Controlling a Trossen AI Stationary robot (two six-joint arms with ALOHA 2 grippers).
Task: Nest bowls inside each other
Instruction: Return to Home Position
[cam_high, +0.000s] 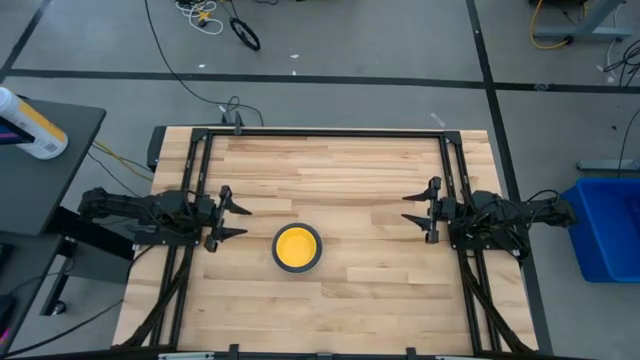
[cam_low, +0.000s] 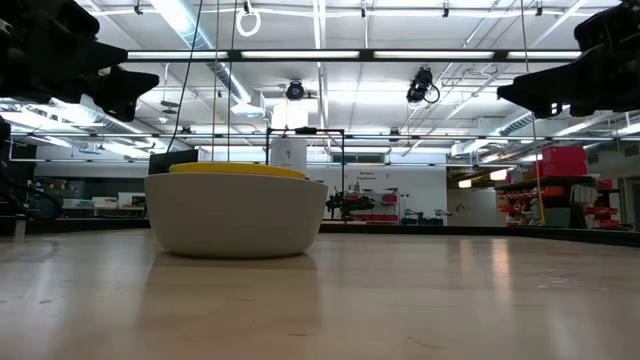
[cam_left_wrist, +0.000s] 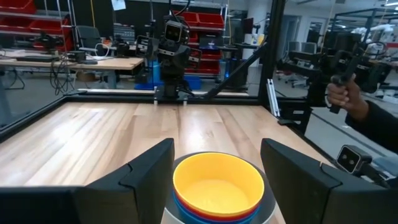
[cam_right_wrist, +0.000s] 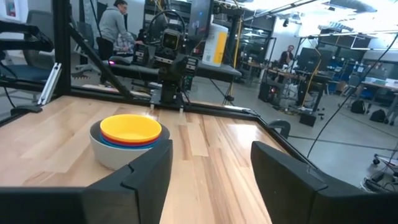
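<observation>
High view: nested bowls (cam_high: 297, 248) on table (cam_high: 340, 160) between left gripper (cam_high: 244, 221) and right gripper (cam_high: 406, 208).

One stack of bowls (cam_high: 297, 247) on one table (cam_high: 350, 160); four bowls show in it: one yellow bowl (cam_left_wrist: 217, 186), one red bowl (cam_left_wrist: 186, 210), one blue bowl (cam_left_wrist: 179, 211), one grey bowl (cam_low: 235, 215); two arms, one left gripper (cam_high: 245, 221) and one right gripper (cam_high: 404, 208), two fingers each; three people (cam_right_wrist: 115, 25) beyond; one blue bin (cam_high: 608, 228).

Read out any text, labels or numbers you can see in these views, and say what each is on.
No text can be read in any view.
White bottle with yellow and blue label, left of the table: print too small.
Wall sign in the low view: blurred.
Nested round plastic bowls, yellow on top: no markings visible.
</observation>
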